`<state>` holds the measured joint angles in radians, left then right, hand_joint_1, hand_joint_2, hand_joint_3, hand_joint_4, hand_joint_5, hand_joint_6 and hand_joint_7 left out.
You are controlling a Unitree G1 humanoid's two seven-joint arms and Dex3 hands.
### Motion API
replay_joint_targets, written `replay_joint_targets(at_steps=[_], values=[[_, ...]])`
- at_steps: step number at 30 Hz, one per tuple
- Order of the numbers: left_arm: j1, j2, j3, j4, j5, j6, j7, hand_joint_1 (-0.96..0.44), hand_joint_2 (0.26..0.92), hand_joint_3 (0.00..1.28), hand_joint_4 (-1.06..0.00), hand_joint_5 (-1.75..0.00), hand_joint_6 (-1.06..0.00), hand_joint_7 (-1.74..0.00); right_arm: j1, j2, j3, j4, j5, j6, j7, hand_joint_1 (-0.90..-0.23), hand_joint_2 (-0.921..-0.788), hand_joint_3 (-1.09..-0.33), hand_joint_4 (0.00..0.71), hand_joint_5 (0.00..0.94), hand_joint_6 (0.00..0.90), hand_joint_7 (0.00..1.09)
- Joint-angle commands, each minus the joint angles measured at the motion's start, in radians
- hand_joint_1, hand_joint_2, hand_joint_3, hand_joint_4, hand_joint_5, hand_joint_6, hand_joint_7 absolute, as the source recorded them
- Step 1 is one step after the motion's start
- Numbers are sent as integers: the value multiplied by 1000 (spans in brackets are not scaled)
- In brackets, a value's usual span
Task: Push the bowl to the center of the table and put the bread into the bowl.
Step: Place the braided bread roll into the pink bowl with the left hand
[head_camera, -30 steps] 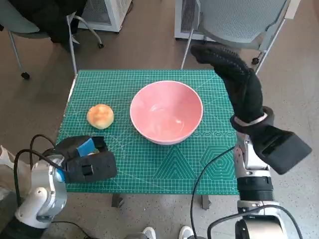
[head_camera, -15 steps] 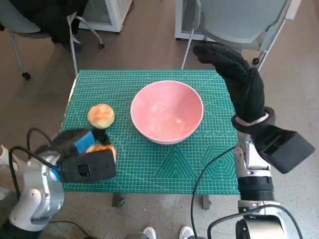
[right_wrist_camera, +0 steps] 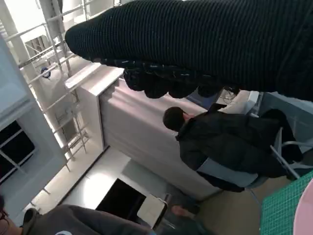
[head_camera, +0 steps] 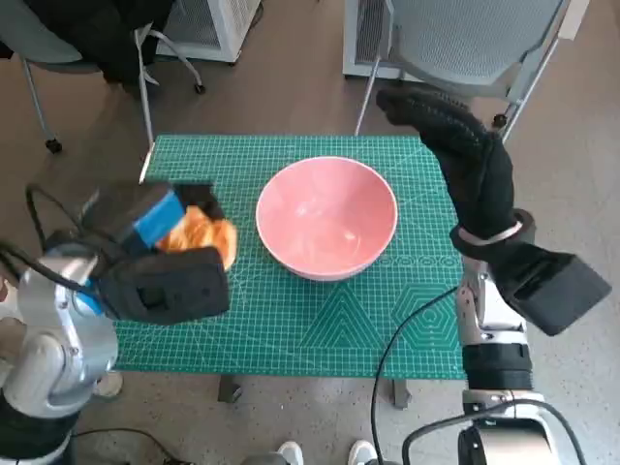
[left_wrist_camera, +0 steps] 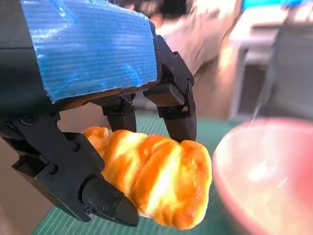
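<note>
The pink bowl (head_camera: 326,218) stands at the middle of the green mat (head_camera: 320,329). Left of it, my left hand (head_camera: 153,221) is lifted above the mat and grips a golden twisted bread (head_camera: 201,236). In the left wrist view the black fingers (left_wrist_camera: 176,110) clamp the bread (left_wrist_camera: 156,181) from both sides, with the bowl's rim (left_wrist_camera: 230,161) close beside it. My right hand (head_camera: 455,145), gloved, hangs above the mat's far right corner with its fingers stretched out and nothing in it; the glove (right_wrist_camera: 195,44) crosses the right wrist view. A round bun seen earlier is hidden behind my left hand.
A grey chair stands beyond the table's far edge, and another chair (head_camera: 58,58) stands at the far left. A seated person in a black jacket (right_wrist_camera: 230,142) shows in the right wrist view. A cable (head_camera: 407,320) crosses the mat's near right part.
My left hand has risen from the near left edge and moved away from me with the twisted bread, now covering the round bun. The right hand and the bowl have stayed put.
</note>
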<state>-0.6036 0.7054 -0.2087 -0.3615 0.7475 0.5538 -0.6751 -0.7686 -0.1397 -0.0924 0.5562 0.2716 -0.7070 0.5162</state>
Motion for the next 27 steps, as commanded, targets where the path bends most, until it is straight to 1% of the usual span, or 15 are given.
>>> replay_joint_targets(at_steps=[1,5,12,15,18,22,27], values=[[-108,-48,-23,25,10,-3,0,2,822,175,-780,-1177,-723,-975,12,-3,-2,12,-1,3,10,-661,-921,-808,127,0,-1,443],[-160,-80,-42,63,11,-19,12,2,823,172,-792,-1141,-711,-1010,13,-6,-4,10,-2,2,8,-661,-921,-807,130,2,-1,444],[-267,-153,-94,198,15,-60,48,2,879,83,-789,-1094,-668,-1093,23,-14,-9,-5,-5,1,4,-661,-921,-806,135,4,-1,446],[-307,-179,-116,246,19,-65,47,2,889,70,-786,-1091,-658,-1109,26,-18,-12,-10,-5,1,3,-661,-921,-806,136,4,-1,447],[-327,-192,-125,266,19,-68,43,2,892,66,-782,-1107,-659,-1096,28,-19,-13,-12,-6,2,2,-661,-921,-805,136,4,-1,447],[-418,-259,-175,410,6,-95,44,2,893,65,-772,-1149,-672,-1052,31,-28,-20,-14,-9,0,-3,-662,-921,-800,137,4,-1,449],[-480,-306,-201,537,-10,-145,61,1,893,66,-741,-1215,-707,-982,37,-33,-26,-23,-13,3,-9,-671,-921,-794,143,6,-1,457]])
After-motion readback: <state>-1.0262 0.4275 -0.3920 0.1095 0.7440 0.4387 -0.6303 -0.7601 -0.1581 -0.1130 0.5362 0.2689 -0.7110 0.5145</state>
